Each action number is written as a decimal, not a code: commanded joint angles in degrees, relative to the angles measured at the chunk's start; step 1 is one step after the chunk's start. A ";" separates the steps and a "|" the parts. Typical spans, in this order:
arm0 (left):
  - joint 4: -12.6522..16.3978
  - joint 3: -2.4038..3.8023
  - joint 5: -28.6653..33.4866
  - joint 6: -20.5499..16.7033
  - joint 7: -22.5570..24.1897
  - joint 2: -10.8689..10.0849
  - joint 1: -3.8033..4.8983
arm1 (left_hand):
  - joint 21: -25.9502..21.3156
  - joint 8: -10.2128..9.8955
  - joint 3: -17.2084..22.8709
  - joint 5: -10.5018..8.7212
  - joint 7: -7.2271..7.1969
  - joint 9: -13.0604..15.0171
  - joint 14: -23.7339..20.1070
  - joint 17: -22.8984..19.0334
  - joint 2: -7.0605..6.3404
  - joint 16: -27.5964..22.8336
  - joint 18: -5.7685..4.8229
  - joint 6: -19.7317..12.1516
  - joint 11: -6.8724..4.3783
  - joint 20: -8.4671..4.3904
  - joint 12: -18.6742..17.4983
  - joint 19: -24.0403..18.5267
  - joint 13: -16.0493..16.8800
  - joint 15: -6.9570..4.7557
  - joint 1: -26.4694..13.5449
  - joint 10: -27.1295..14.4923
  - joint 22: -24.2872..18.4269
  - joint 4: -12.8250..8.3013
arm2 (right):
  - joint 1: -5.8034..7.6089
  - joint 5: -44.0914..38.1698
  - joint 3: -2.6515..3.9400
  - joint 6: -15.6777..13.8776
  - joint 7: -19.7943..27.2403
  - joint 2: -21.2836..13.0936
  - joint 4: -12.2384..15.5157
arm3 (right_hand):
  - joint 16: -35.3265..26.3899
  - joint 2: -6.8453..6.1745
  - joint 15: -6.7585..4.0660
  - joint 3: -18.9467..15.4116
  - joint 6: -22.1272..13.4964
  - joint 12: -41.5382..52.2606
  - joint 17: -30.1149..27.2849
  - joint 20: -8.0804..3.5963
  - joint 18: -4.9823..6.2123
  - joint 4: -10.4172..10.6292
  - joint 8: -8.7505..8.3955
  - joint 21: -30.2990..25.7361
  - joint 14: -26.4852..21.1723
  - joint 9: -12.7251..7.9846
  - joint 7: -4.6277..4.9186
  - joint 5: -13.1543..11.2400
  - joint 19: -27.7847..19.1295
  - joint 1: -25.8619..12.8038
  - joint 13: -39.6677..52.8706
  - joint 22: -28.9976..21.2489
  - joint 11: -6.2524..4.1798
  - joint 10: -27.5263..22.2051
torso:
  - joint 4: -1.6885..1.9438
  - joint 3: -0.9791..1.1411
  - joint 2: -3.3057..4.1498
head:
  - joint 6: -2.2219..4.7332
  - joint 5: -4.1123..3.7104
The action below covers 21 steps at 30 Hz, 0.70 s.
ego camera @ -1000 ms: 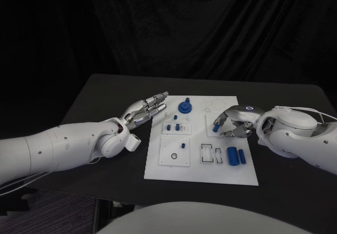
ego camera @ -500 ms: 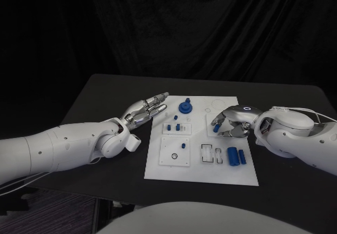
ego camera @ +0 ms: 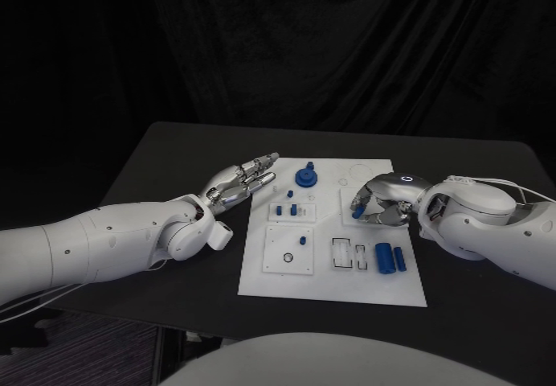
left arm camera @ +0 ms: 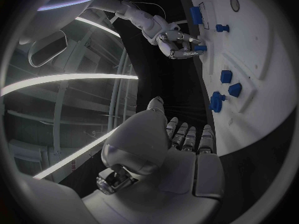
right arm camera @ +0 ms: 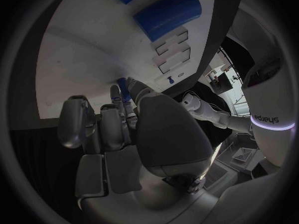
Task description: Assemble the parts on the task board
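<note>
The white task board [ego camera: 336, 283] lies mid-table. My right hand [ego camera: 386, 201] hovers over its right side with fingers curled, pinching a small blue part [ego camera: 357, 210]; the left wrist view shows this hand [left arm camera: 177, 42] with the part [left arm camera: 201, 48] at its fingertips. In the right wrist view the part [right arm camera: 122, 87] shows between the fingers, close above the board [right arm camera: 87, 59]. My left hand [ego camera: 241, 182] is open beside the board's left edge, fingers stretched out and holding nothing.
On the board stand a blue knob [ego camera: 306, 177] at the far middle, small blue pegs [ego camera: 293, 211] in a block, one peg [ego camera: 302, 240] above a dark ring [ego camera: 286, 258], and two blue cylinders [ego camera: 390, 257] beside rectangular slots [ego camera: 343, 252].
My right arm has edged slightly toward the board's middle, the blue part still in its fingers. The left hand has not moved.
</note>
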 commanded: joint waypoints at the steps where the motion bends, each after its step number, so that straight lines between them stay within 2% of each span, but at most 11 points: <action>1: 0.06 0.05 0.29 0.40 5.09 0.14 -0.08 | -0.25 0.22 0.09 0.27 0.31 0.06 -0.02 -0.07 0.02 -0.21 1.00 0.00 0.38 0.49 0.30 0.02 0.04 0.40 0.77 0.00 -0.03 -0.13 | -0.16 -0.06 0.03 -2.71 0.16 0.10 -0.15 | -0.19 -0.01 -0.41 0.66 1.09 0.17 -0.05 -0.38 -0.26 0.00 0.54 -0.22 0.55 0.51 -0.05 0.31 -0.22 0.53 0.09 9.56 -0.15 0.82 | -0.06 0.03 0.04 | -0.01 0.04; 8: 0.28 0.05 0.29 0.46 5.23 0.18 -0.12 | -0.23 0.26 0.23 0.35 0.56 0.08 -0.02 -0.07 0.12 -0.21 1.08 0.19 0.30 0.68 0.47 0.04 0.06 0.47 0.96 0.05 0.04 -0.14 | -0.17 -0.06 0.03 -4.50 0.50 0.11 -0.24 | -1.37 -0.01 -0.74 1.60 4.00 0.28 -1.66 -0.70 0.04 -0.17 1.94 -1.76 -0.10 1.90 -0.25 -0.25 -0.93 0.83 0.25 9.13 -0.56 2.77 | -0.02 0.06 0.04 | -0.01 0.16; 21: 0.26 0.05 0.29 0.32 5.31 0.17 -0.18 | -0.22 0.31 0.44 0.39 1.03 0.11 -0.02 -0.07 0.23 -0.21 1.25 0.48 0.16 0.83 0.76 0.06 0.09 0.39 1.23 0.12 0.07 -0.18 | -0.16 -0.06 0.03 -8.95 2.32 -0.64 0.94 | -1.90 0.10 -2.13 1.82 7.95 0.54 -2.01 -1.90 0.04 -0.58 4.06 -1.93 -0.03 4.88 -1.85 -0.98 -0.93 0.87 0.70 9.11 -2.26 7.75 | -0.05 0.06 0.04 | -0.01 0.64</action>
